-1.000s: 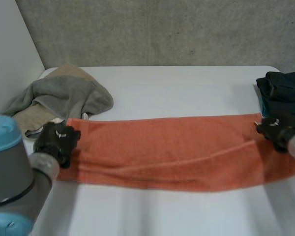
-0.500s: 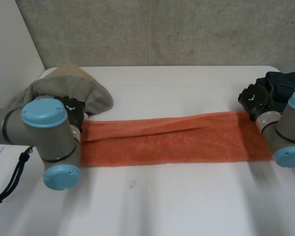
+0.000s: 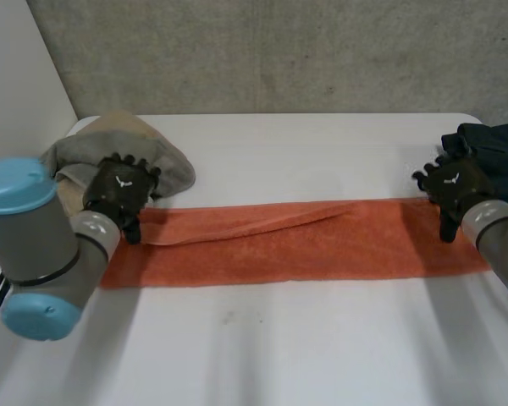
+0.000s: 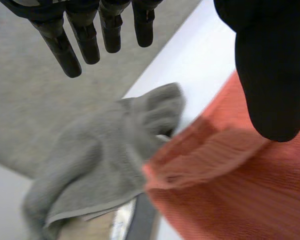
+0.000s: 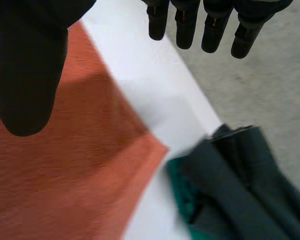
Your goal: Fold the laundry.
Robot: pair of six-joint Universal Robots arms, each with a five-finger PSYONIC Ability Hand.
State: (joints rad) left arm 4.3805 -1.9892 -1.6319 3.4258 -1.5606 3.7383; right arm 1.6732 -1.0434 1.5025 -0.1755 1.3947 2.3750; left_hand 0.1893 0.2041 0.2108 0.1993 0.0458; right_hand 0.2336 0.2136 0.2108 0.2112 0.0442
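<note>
Table (image 3: 322, 355): towel strip (image 3: 305, 249), wide frt margin

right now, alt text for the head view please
An orange towel folded into a long strip lies across a white table, the left robot hand open at one end, the right robot hand open at the other. Grey cloth and dark clothes sit at the far corners.

The left hand (image 4: 275, 75) hangs over the white table (image 4: 210, 55), its fingers (image 4: 65, 50) straight and the thumb held apart, with nothing between them. Under the thumb lies an orange towel (image 4: 240, 190), its corner doubled over. A crumpled grey cloth (image 4: 100, 165) touches that corner, beneath the fingertips, with a beige cloth (image 4: 82, 232) under it.
</note>
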